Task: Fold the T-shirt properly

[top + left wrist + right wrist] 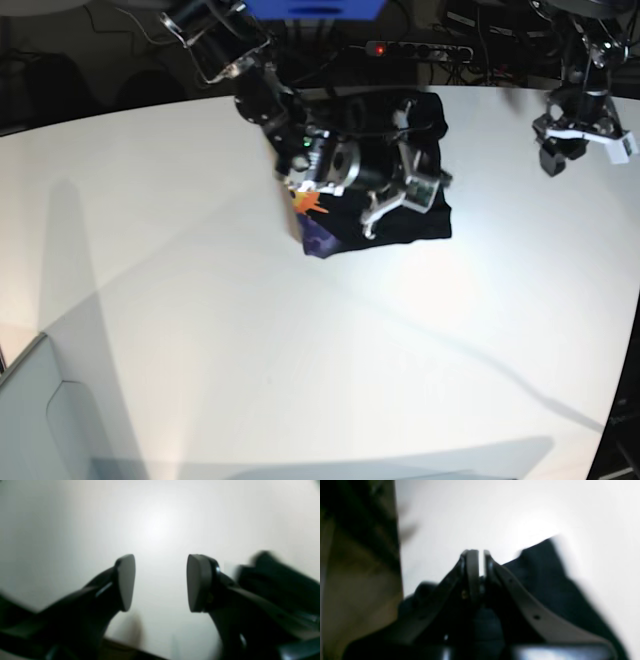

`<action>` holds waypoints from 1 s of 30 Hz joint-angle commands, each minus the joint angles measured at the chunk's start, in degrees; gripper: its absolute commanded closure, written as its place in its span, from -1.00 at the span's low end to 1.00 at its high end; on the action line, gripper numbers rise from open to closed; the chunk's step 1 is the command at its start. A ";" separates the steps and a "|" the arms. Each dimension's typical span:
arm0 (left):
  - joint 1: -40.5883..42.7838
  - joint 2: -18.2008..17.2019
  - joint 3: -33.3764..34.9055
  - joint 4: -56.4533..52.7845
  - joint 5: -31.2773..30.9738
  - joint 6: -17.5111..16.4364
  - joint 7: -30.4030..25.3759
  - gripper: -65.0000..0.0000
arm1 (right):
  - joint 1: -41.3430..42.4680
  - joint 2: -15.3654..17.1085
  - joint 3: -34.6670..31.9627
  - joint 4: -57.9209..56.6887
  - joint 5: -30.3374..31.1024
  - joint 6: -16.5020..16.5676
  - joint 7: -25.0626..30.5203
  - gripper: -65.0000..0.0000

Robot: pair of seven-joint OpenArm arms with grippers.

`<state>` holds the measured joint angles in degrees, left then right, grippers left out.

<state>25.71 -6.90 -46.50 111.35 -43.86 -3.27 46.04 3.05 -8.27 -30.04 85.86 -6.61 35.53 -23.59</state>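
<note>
The shirt (425, 215) lies bunched in a rough folded block on the white table (200, 330), toward the far edge, a bit right of centre. It's mostly black; at its near-left corner a bit of the print shows, orange on top w/ purple just under it.

The R arm comes in from the far left and sits right over the shirt. The R gripper (400, 205) hangs over the middle of the cloth, its body covering a good part of the pile. In the R wrist view (481, 562) the jaws are pinched together, only a thin sliver of light between the tips. Black cloth bulges on both sides of them and behind, more to the right side, w/ bare table beyond. Whether any cloth is actually caught between the tips I can't tell; it's blurry.

The L gripper (570, 140) is well apart from the shirt, off at the far right of the table, held above it. In the L wrist view (161, 582) the two pads stand wide apart w/ nothing between them, just bare table past them. A dark blurred shape shows at the right of that view, too soft to name
</note>
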 commanded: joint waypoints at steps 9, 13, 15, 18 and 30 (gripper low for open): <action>-1.67 2.37 11.03 1.66 -6.30 -0.03 2.53 -0.34 | -5.47 3.92 12.42 12.64 0.85 1.00 -0.36 0.98; -2.37 4.57 19.03 1.66 -6.03 0.06 2.18 -0.36 | -6.79 7.17 17.34 15.45 0.85 1.09 -4.41 0.98; -2.37 4.83 22.02 0.87 -6.03 0.41 2.00 -0.36 | -7.66 7.88 19.62 16.68 0.85 1.09 -5.37 0.98; -2.20 4.83 23.51 -1.68 -6.03 0.50 2.00 -0.36 | -9.07 8.93 22.61 17.56 0.85 1.09 -5.81 0.98; -2.55 4.21 23.34 -11.88 -6.03 0.59 1.91 -0.36 | -12.15 10.34 24.72 17.74 0.59 1.17 -5.81 0.98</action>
<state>23.20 -2.52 -23.05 98.80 -50.19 -2.87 47.77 -9.47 2.04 -5.37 102.45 -6.87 35.53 -30.89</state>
